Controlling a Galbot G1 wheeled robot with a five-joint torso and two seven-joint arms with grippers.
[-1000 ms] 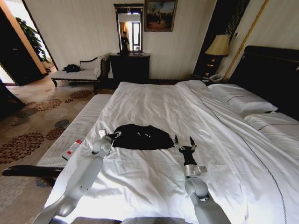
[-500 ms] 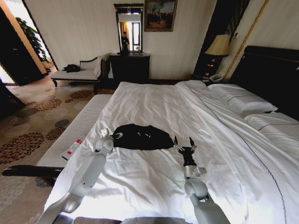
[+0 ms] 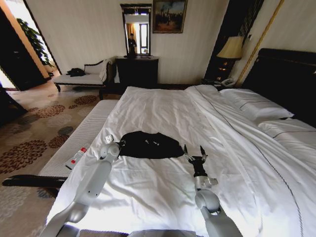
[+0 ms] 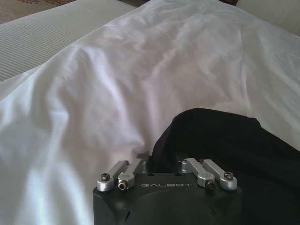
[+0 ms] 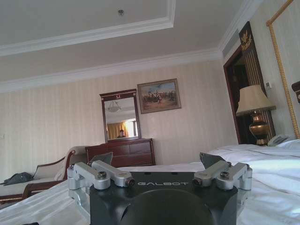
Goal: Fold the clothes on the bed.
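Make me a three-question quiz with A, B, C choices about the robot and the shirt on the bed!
1. Where is the T-shirt?
A. on the bed
B. on the carpet
C. on the bench

2. What colour is the T-shirt?
A. white
B. red
C. black

3. How is the right gripper?
A. holding the shirt
B. open beside the shirt
C. shut on a pillow

Answers:
1 A, it lies on the white sheet.
2 C, dark against the white bedding.
3 B, its fingers are spread, nothing between them; the left gripper is at the shirt's other edge.

black T-shirt [image 3: 150,144], white bed [image 3: 163,106] sheets, brown floral-patt. carpet [image 3: 34,133], dark headboard [image 3: 289,79]
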